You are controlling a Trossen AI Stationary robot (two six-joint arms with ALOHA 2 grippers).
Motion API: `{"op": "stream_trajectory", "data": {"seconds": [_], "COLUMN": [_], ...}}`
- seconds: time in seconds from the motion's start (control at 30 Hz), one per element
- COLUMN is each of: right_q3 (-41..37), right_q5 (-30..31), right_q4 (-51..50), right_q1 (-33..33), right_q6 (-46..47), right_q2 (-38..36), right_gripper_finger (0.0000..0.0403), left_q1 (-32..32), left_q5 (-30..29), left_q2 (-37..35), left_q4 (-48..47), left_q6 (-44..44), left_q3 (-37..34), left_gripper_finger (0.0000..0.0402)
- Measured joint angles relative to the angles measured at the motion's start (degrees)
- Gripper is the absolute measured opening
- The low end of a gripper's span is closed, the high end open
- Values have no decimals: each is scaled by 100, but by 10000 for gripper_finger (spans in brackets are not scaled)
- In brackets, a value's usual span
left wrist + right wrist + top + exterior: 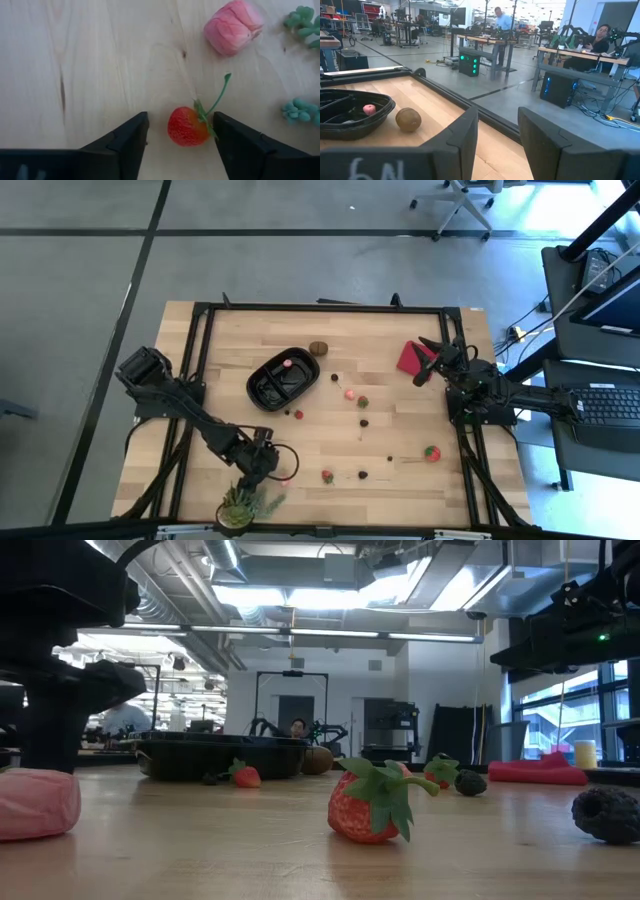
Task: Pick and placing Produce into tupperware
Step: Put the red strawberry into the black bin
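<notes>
In the left wrist view my left gripper [181, 116] is open near the table's near-left edge. Its fingers stand on either side of a red strawberry [186, 126] with a green stem, which lies on the wood. A pink piece [232, 31] lies just beyond it. The black tupperware [283, 378] sits mid-table with a pink piece [287, 364] inside, and a brown round piece [318, 348] lies beside it. More produce is scattered over the table, including a strawberry [370, 805]. My right gripper [430, 360] is open and raised at the far right, by the red square [409, 358].
A green spiky potted plant [240, 505] stands at the near edge close to the left gripper; its sprigs [301, 109] show in the wrist view. A dark berry [610, 812] lies near the strawberry. People and desks are beyond the table's far edge.
</notes>
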Motion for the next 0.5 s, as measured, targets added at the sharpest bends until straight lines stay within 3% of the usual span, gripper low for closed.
{"op": "stream_trajectory", "data": {"seconds": [0.5], "right_q3": [1], "right_q5": [0], "right_q4": [0], "right_q1": [0], "right_q6": [-13], "right_q2": [0], "right_gripper_finger": [142], "left_q1": [48], "left_q5": [-51], "left_q2": [-14], "left_q4": [-35], "left_q6": [-2], "left_q3": [-5], "left_gripper_finger": [77]}}
